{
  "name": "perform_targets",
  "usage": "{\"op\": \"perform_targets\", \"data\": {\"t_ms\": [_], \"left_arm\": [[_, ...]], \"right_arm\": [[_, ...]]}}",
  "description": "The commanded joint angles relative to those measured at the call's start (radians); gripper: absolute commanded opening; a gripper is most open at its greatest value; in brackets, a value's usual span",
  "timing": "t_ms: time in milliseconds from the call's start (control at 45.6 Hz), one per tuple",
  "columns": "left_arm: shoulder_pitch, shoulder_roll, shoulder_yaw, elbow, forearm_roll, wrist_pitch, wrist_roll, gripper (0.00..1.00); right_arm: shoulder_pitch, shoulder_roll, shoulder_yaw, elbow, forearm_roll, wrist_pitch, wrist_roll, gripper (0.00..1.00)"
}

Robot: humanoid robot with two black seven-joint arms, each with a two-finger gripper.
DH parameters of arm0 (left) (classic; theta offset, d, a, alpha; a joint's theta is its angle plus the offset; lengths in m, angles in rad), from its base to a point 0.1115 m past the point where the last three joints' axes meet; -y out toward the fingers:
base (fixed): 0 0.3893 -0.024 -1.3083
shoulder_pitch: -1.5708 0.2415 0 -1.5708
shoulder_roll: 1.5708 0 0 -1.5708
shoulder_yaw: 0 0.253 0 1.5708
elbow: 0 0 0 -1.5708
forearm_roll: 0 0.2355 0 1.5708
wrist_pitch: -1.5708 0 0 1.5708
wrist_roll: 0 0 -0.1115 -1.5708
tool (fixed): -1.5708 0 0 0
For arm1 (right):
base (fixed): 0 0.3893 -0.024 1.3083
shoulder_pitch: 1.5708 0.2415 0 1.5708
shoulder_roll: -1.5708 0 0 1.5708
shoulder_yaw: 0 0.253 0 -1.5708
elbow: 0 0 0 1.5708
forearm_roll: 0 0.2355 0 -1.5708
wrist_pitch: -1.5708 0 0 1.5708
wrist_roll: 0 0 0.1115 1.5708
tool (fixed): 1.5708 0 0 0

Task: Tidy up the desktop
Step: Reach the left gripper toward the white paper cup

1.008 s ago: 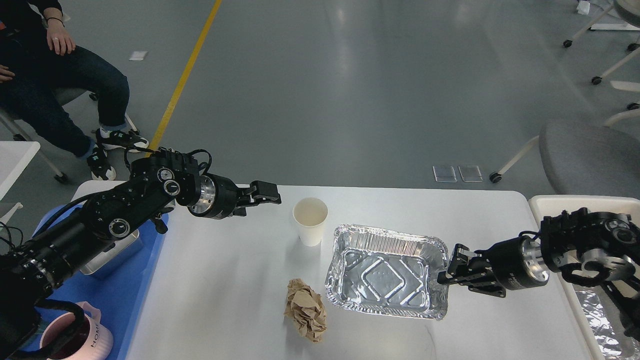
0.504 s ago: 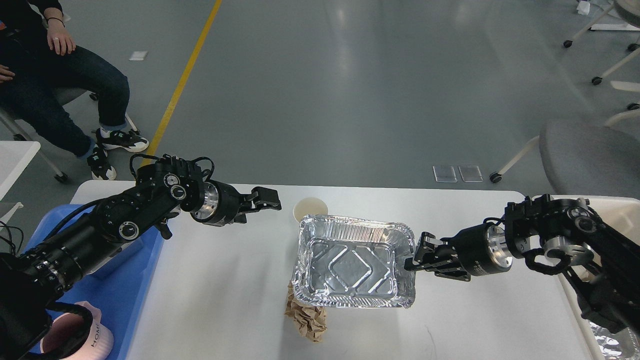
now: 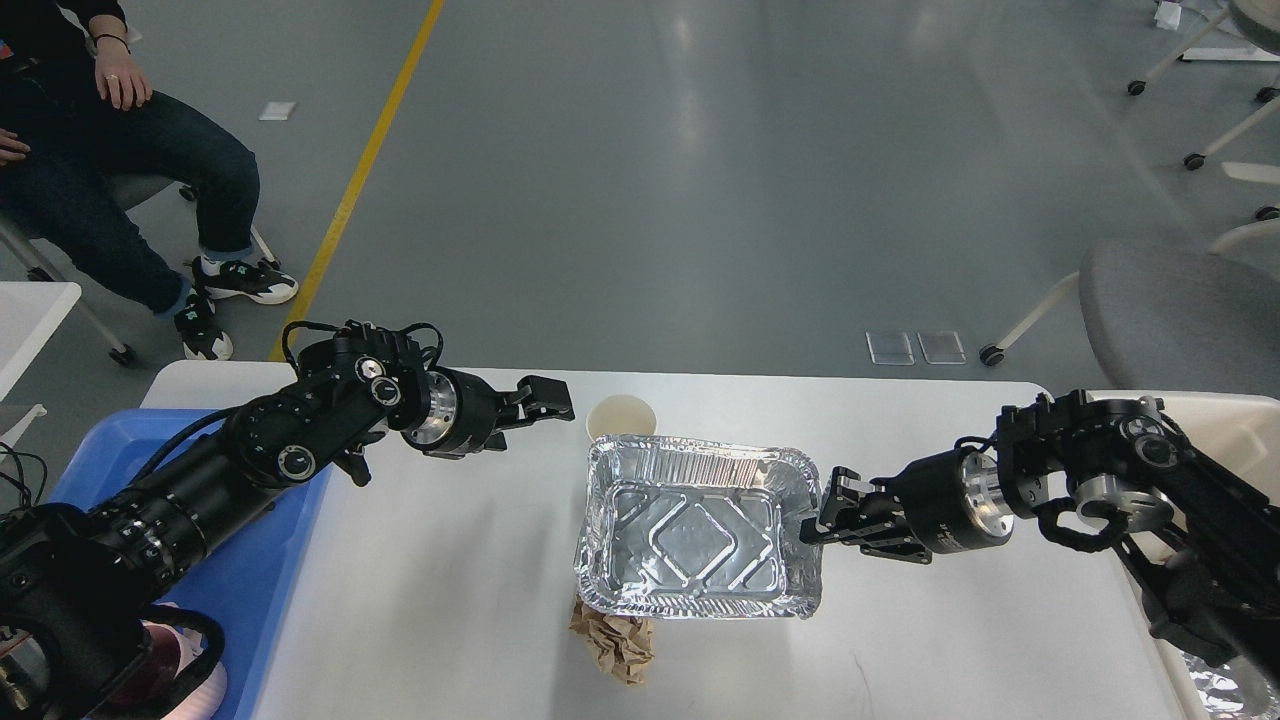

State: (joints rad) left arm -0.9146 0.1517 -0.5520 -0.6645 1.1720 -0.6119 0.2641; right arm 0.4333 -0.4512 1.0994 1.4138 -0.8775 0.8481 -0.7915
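Observation:
The white desktop fills the lower half of the head view. A silver foil tray hangs lifted over its middle, with my right gripper shut on its right rim. The tray hides most of a white paper cup behind it and the top of a crumpled brown paper ball below it. My left gripper hovers just left of the cup; its fingers are too dark to tell apart.
A blue plastic tray lies at the desktop's left edge, with a pink mug at its near end. A cream bin holding foil stands at the right. A person sits at the far left, and a grey chair stands at the back right.
My right gripper lifted the foil tray and carried it left, so that it now covers the cup and the paper ball. My left gripper edged right toward the cup.

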Motion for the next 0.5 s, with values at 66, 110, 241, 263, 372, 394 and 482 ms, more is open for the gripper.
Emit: {"op": "perform_targets", "data": {"t_ms": [66, 110, 241, 263, 372, 394, 482], "left_arm": [[-0.012, -0.052, 0.0, 0.036, -0.005, 0.017, 0.0, 0.97], [-0.012, -0.061, 0.0, 0.04, -0.005, 0.024, 0.0, 0.97], [-0.01, -0.078, 0.0, 0.045, 0.0, 0.034, -0.002, 0.97], [-0.01, -0.08, 0.001, 0.048, -0.002, 0.035, -0.002, 0.97], [-0.01, -0.09, 0.0, 0.08, -0.003, 0.061, -0.002, 0.97], [-0.01, -0.095, 0.001, 0.085, -0.005, 0.066, -0.003, 0.97], [-0.004, -0.103, 0.007, 0.092, -0.006, 0.073, -0.003, 0.97]], "right_arm": [[-0.004, -0.009, 0.0, 0.008, 0.002, 0.0, 0.0, 0.0], [-0.004, -0.009, 0.0, 0.01, 0.002, 0.0, 0.0, 0.0], [-0.01, -0.012, 0.0, 0.011, 0.002, 0.0, 0.0, 0.0], [-0.01, -0.014, 0.0, 0.011, 0.002, 0.0, 0.0, 0.0], [-0.013, -0.014, 0.0, 0.013, 0.0, 0.0, 0.0, 0.0], [-0.014, -0.014, 0.0, 0.013, 0.0, 0.0, 0.0, 0.0], [-0.018, -0.014, 0.0, 0.016, 0.0, 0.0, 0.0, 0.0]]}}
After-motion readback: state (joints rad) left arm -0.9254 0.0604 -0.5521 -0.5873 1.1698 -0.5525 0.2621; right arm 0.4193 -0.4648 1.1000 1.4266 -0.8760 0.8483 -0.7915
